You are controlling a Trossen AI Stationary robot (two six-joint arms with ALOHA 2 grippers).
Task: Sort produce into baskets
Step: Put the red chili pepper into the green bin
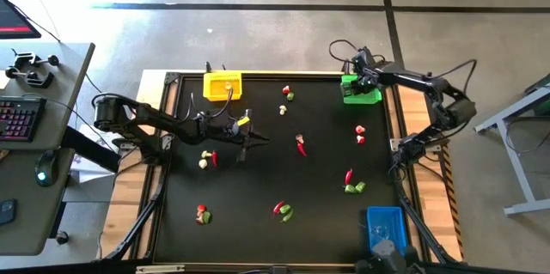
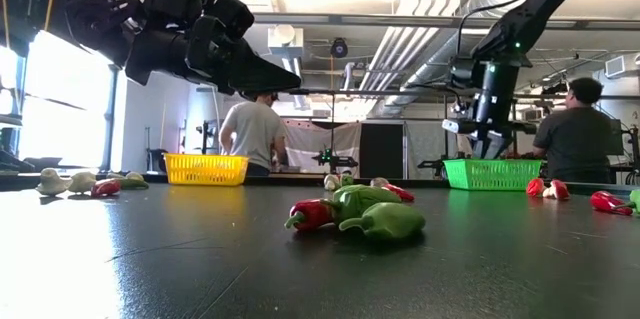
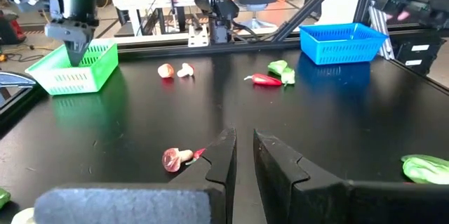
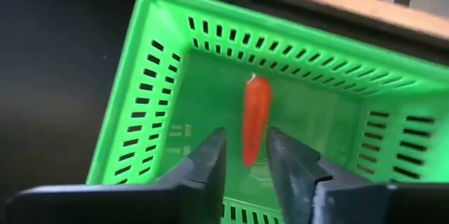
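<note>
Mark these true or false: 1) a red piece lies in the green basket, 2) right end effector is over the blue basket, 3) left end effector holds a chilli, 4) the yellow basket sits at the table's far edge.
1) True: a red chilli piece lies in the green basket.
2) False: the right end effector is over the green basket; the blue basket is at the near edge.
3) False: the left end effector holds nothing, fingers slightly apart.
4) True: the yellow basket sits there.

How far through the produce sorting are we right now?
Early. Done: one red chilli lies in the green basket, right gripper above it. In hand: nothing; the left gripper hovers mid-table, empty. Left: most produce on the table, e.g. a green-and-red cluster; blue basket looks empty.
</note>
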